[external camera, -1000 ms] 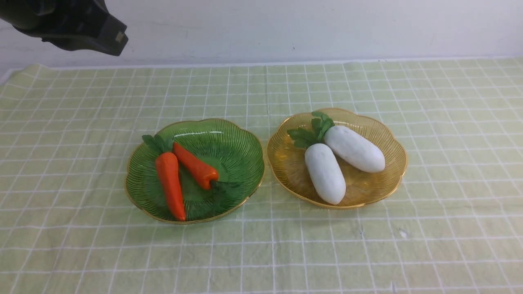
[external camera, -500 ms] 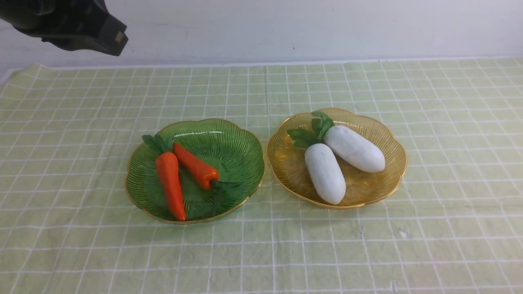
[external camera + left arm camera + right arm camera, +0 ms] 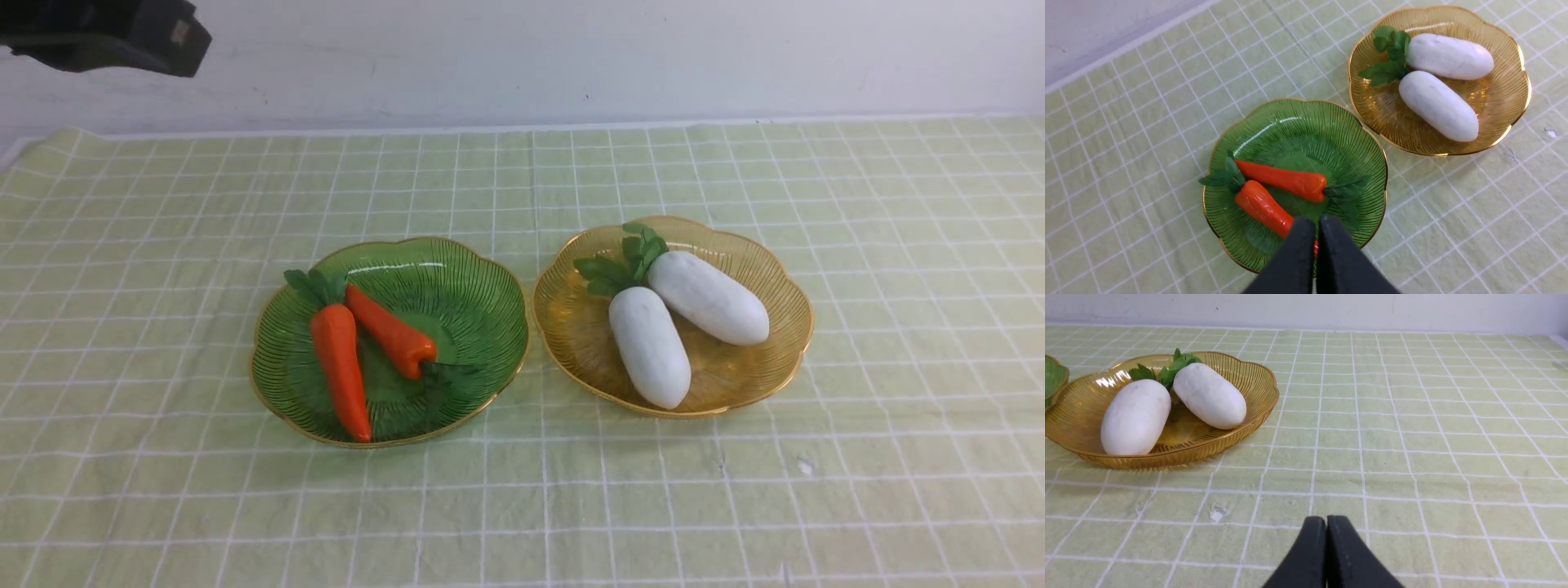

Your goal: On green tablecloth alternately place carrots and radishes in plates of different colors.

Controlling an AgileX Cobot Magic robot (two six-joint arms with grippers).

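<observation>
Two orange carrots (image 3: 339,367) (image 3: 392,333) lie close together in the green plate (image 3: 482,302) on the green tablecloth (image 3: 522,506). Two white radishes (image 3: 650,347) (image 3: 709,297) lie side by side in the amber plate (image 3: 759,376). The left wrist view shows both plates from high above: the green plate (image 3: 1331,134) with the carrots (image 3: 1282,183) and the amber plate (image 3: 1506,98) with the radishes (image 3: 1437,105). My left gripper (image 3: 1317,222) is shut and empty, high above the green plate. My right gripper (image 3: 1327,521) is shut and empty, low over bare cloth, apart from the amber plate (image 3: 1081,433).
A white wall (image 3: 571,57) runs behind the table's far edge. Part of my left arm (image 3: 106,33) shows dark at the top left of the front view. A small white fleck (image 3: 1217,513) lies on the cloth in front of the amber plate.
My left arm has moved up and to the left in the front view, so less of it shows. The plates, carrots and radishes have not moved.
</observation>
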